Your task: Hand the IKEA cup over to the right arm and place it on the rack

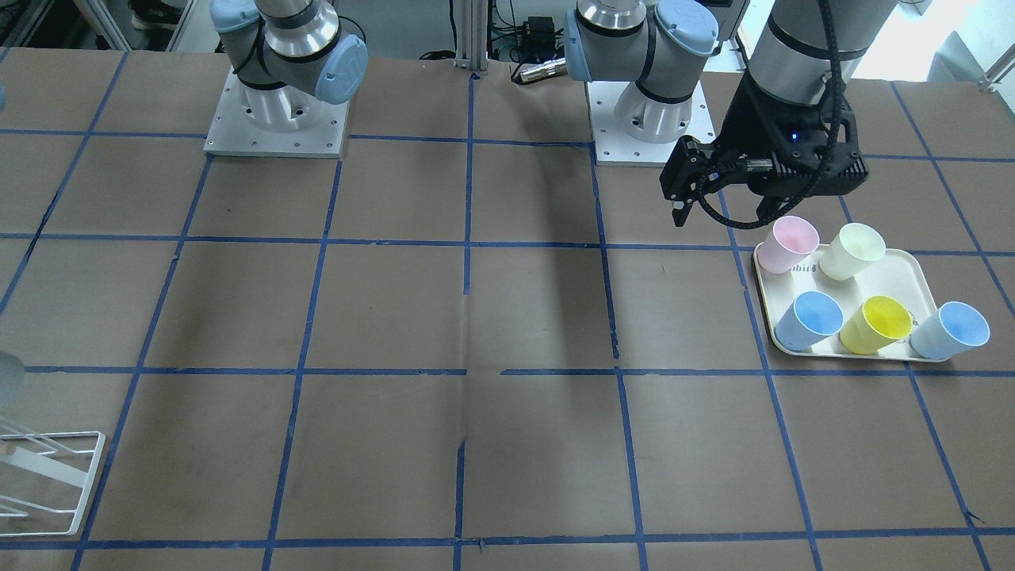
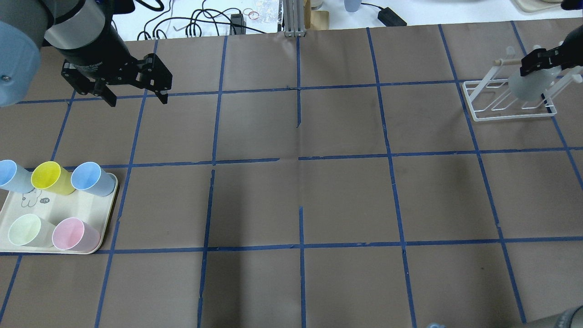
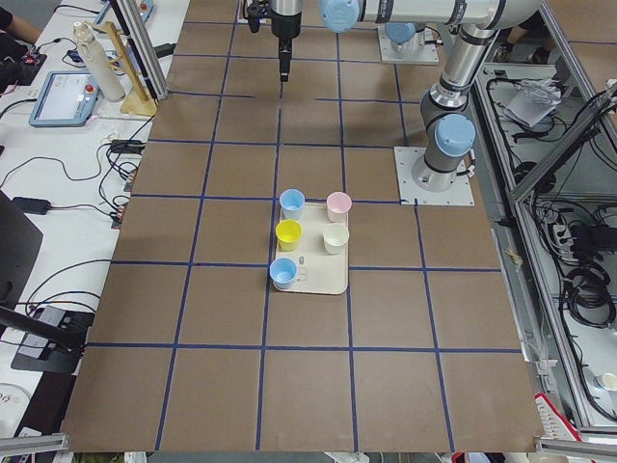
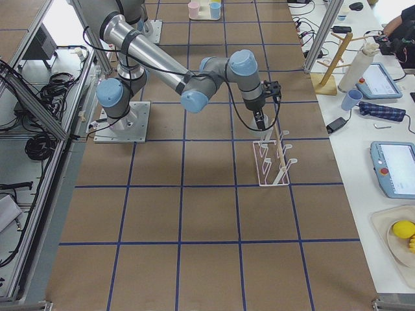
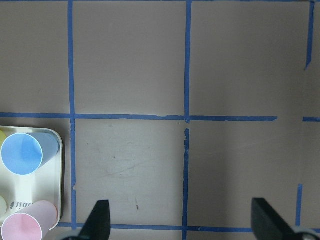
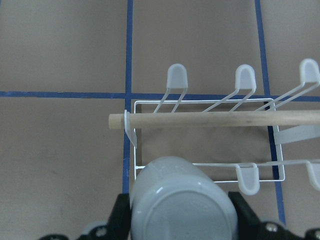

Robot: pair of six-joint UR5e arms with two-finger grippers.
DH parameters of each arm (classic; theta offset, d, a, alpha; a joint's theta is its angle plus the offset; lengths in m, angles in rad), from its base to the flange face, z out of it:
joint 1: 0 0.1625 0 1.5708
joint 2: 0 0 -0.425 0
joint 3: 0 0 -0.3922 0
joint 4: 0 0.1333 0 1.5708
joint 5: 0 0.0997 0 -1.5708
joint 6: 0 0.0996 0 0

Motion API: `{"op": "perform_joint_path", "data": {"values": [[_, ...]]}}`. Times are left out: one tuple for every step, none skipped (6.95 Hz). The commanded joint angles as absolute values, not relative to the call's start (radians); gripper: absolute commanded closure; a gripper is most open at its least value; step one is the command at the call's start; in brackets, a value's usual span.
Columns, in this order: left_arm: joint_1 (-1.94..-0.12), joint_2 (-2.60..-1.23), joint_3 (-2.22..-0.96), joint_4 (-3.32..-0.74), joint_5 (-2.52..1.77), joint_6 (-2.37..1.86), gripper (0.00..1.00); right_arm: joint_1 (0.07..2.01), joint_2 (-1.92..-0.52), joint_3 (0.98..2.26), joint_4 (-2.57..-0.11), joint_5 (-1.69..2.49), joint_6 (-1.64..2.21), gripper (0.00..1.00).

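Note:
My right gripper (image 2: pixel 542 59) is shut on the grey IKEA cup (image 2: pixel 530 86) and holds it over the white wire rack (image 2: pixel 510 117) at the far right of the table. In the right wrist view the cup (image 6: pixel 182 205) sits between the two fingers (image 6: pixel 120 220), its base toward the camera, just in front of the rack's wooden rod (image 6: pixel 215 120). I cannot tell whether the cup touches a peg. My left gripper (image 2: pixel 136 98) is open and empty, hovering beyond the tray; its fingertips (image 5: pixel 97 220) show wide apart.
A cream tray (image 2: pixel 77 205) at the left front holds two pale blue cups (image 2: pixel 91 177), a yellow one (image 2: pixel 50 176), a pale green one (image 2: pixel 25 230) and a pink one (image 2: pixel 73 234). The tray (image 1: pixel 920 277) also shows in the front view.

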State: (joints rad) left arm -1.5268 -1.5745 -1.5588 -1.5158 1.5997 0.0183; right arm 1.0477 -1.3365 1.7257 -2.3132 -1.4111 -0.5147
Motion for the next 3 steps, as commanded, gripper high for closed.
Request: {"op": "perform_joint_path", "data": {"values": [[-1.526,-1.577,-1.557,-1.523,1.601,0.018,0.0,1.048,-1.298,1.727,-2.354,-1.413,-0.515,0.97],[-1.526,-1.577,-1.557,-1.523,1.603,0.018,0.0,1.048,-1.284,1.726,-2.356,-1.413,-0.514,0.97],[-1.526,-1.575,-1.56,-1.523,1.603,0.018,0.0,1.048,-1.276,1.727,-2.353,-1.413,-0.514,0.97]]}}
